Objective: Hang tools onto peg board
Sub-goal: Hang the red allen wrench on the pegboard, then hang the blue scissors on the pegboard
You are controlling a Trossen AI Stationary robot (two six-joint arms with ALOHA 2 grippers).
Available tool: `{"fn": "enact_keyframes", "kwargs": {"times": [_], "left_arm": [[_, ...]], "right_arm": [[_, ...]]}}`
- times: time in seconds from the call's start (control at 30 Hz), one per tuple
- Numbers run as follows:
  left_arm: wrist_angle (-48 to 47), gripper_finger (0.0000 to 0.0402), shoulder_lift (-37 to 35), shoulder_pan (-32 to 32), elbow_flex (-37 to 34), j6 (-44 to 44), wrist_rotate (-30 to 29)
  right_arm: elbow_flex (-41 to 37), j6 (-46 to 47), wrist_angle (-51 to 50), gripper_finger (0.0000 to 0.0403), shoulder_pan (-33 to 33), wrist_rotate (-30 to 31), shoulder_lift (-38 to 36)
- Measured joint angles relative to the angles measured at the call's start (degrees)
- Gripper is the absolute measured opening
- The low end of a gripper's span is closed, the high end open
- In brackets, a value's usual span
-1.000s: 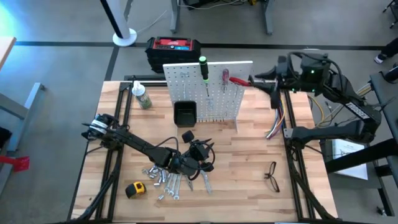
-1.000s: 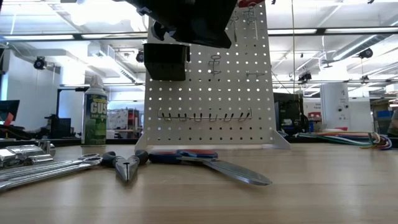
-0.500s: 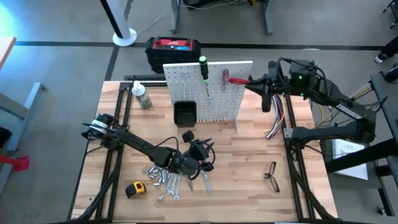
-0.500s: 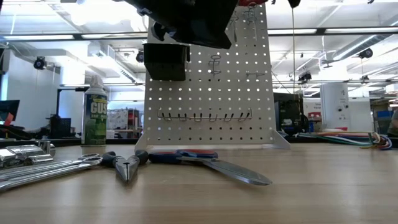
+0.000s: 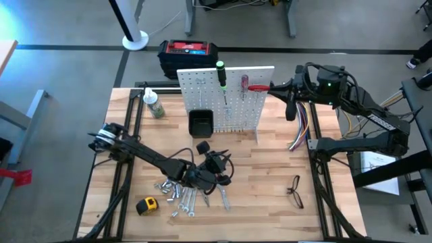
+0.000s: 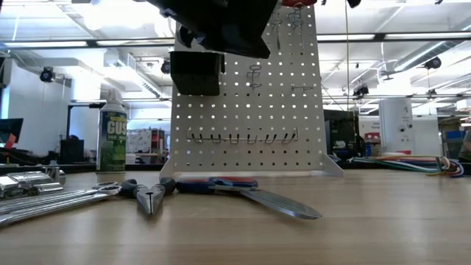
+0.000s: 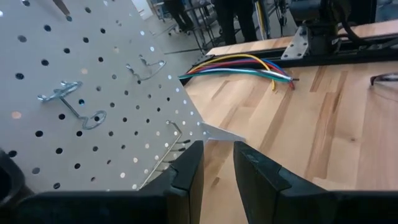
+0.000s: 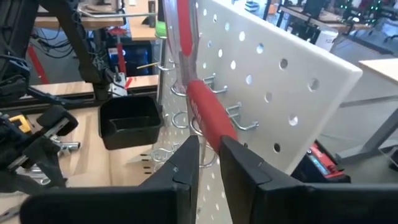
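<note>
Three handled tools are at the peg board [image 5: 226,101] at upper centre of my high view: green-handled screwdriver, clear-and-red-handled screwdriver and solid-red-handled tool [image 5: 258,88]. My right claw [image 5: 275,88] sits at the board's right edge, fingers nearly together just beside the solid red handle; no grip shows. The left claw [image 5: 214,169] hovers narrowly parted, holding nothing, over the wrenches [image 5: 181,196] on the lower-left worktop [image 5: 270,182].

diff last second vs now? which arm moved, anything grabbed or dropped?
The right hand, already at the solid-red-handled tool by the peg board, sank slightly and closed its fingers further; whether it grips that handle cannot be told. The left hand kept hovering above the wrenches. The board, green-handled screwdriver, tape measure and glasses did not move.
</note>
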Motion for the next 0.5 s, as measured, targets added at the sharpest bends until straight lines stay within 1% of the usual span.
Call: {"fn": "enact_keyframes", "kwargs": {"times": [0.23, 0.3, 0.37, 0.43, 0.5], "left_arm": [[-1.7, 0.0077, -1.7, 0.0, -0.1, 0.0, -0.7], [-3.5, 0.0077, -2.4, -0.2, -0.5, 0.0, -2.6], [-4.0, 0.0077, -3.4, -0.2, -1.7, 0.0, -5.3], [-4.1, 0.0077, -5.4, -0.2, -3.4, 0.0, -6.0], [-3.1, 0.0077, -7.6, 0.0, -5.3, -0.9, -6.1]], "right_arm": [[-0.1, -0.8, 0.7, 0.0059, 0.0, -0.2, -0.7], [-1.1, -1.2, 2.3, 0.0065, 0.2, -3.0, -1.9], [-3.3, -0.2, 5.9, 0.0071, 0.6, -7.9, -3.1], [-6.8, 1.6, 10.7, 0.0078, 1.4, -11.7, -4.4], [-11.0, 2.8, 15.3, 0.0085, 2.8, -13.3, -5.7]]}}
